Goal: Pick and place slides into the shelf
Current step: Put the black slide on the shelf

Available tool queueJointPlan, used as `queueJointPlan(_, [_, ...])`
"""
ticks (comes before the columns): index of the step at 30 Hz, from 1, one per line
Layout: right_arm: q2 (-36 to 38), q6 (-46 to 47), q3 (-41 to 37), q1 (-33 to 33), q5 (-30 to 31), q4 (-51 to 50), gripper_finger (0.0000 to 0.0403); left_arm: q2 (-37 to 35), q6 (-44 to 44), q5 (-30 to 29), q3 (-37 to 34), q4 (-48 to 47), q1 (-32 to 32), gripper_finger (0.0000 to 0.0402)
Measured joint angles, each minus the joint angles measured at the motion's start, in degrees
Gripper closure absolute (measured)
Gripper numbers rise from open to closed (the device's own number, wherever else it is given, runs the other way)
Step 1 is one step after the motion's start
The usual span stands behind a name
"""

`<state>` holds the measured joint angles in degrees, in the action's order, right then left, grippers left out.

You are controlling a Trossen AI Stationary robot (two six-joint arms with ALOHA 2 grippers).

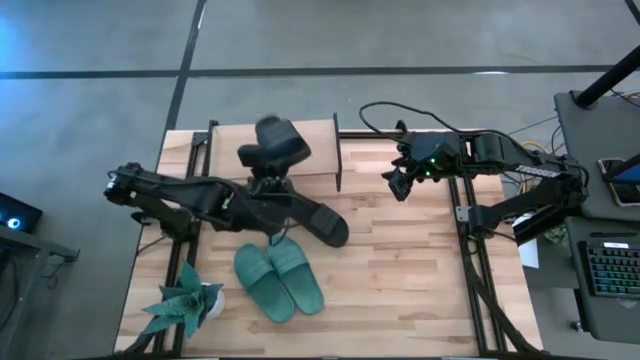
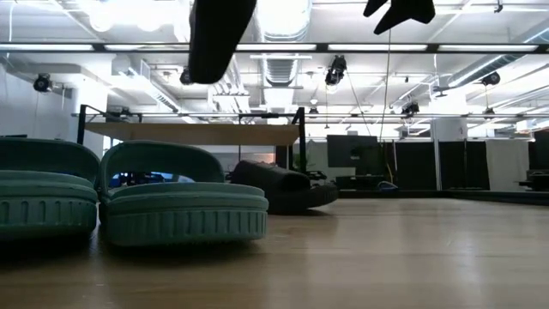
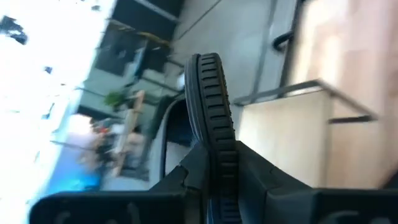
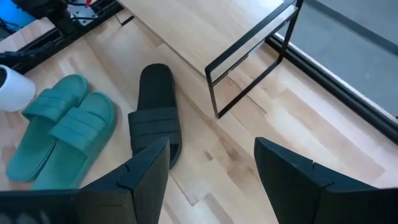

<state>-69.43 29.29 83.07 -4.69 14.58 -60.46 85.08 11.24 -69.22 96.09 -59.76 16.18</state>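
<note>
No slide rests on the shelf (image 1: 300,140) yet, as far as the high view shows, so I judge the task barely begun: one black slide (image 1: 272,145) is in the air over the shelf's top board, and three are left on the table (image 1: 400,270). The left gripper (image 1: 268,185) is closed on this raised slide, pinching its sole edge between the fingers, as the left wrist view shows with the ribbed sole (image 3: 211,112) standing up from the jaws. The slide is held on edge, its long axis running roughly from the gripper up toward the shelf's far side; which end is the toe I cannot tell. The second black slide (image 1: 318,220) lies flat on the table just in front of the shelf, its long axis diagonal to the shelf's front edge. The teal pair (image 1: 278,281) lies side by side farther from the shelf, parallel to each other. The right gripper (image 1: 397,182) hangs beside the shelf's right end, jaws wide and empty.
</note>
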Motion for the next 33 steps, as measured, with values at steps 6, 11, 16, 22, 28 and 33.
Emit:
queueJointPlan(6, [0.0, -0.4, 0.0, 0.0, 0.5, 0.0, 0.0177, 1.2, 1.3, 0.0, -4.4, 0.6, -4.2, 0.0371])
queueJointPlan(11, [0.0, -0.4, 0.0, 0.0, 0.5, 0.0, 0.0177, 2.3, -6.1, -0.7, -10.0, 0.9, -8.4, 0.037])
queueJointPlan(16, [0.0, 0.0, 0.0, 0.0, 0.5, 0.1, 0.0177, 2.4, -14.2, 0.0, -14.3, 1.5, -11.6, 0.0337])
queueJointPlan(22, [0.0, 0.2, 0.0, 0.0, 0.5, 0.1, 0.0177, 2.4, -16.9, 11.9, -15.8, 7.2, -12.0, 0.0287])
queueJointPlan(28, [0.0, 0.7, 0.0, 0.0, 0.6, 0.1, 0.0177, 2.4, -21.5, 18.8, -13.8, 8.5, -12.3, 0.0248])
queueJointPlan(33, [0.0, 0.7, 0.0, 0.0, 0.6, 0.1, 0.0177, 1.8, -23.5, 27.3, -13.2, 9.4, -14.8, 0.0228])
